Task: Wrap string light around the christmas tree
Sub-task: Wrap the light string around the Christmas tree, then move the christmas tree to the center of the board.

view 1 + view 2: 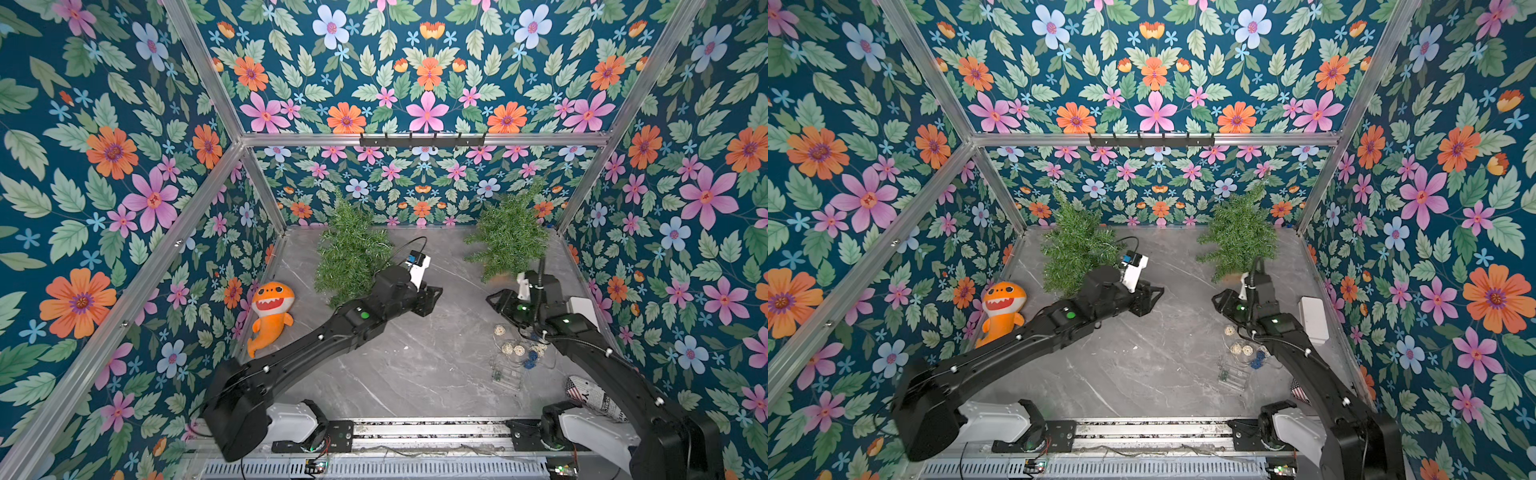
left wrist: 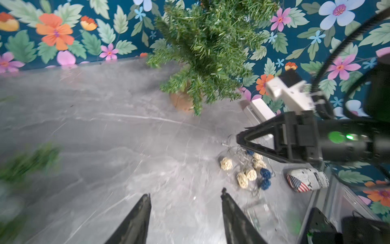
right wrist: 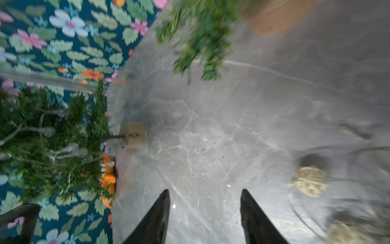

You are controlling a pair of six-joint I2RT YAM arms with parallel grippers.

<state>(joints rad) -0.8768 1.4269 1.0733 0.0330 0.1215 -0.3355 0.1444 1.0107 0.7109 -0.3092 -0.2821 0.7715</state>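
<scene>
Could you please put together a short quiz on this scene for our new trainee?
1. True or false: the right gripper is holding the string light.
2. Which toy lies by the side wall? A) orange shark plush B) brown teddy bear C) yellow duck
3. How many christmas trees stand at the back?

Key:
1. False. Its jaws are apart and empty, and the string light lies loose on the tabletop.
2. A
3. Two
</scene>
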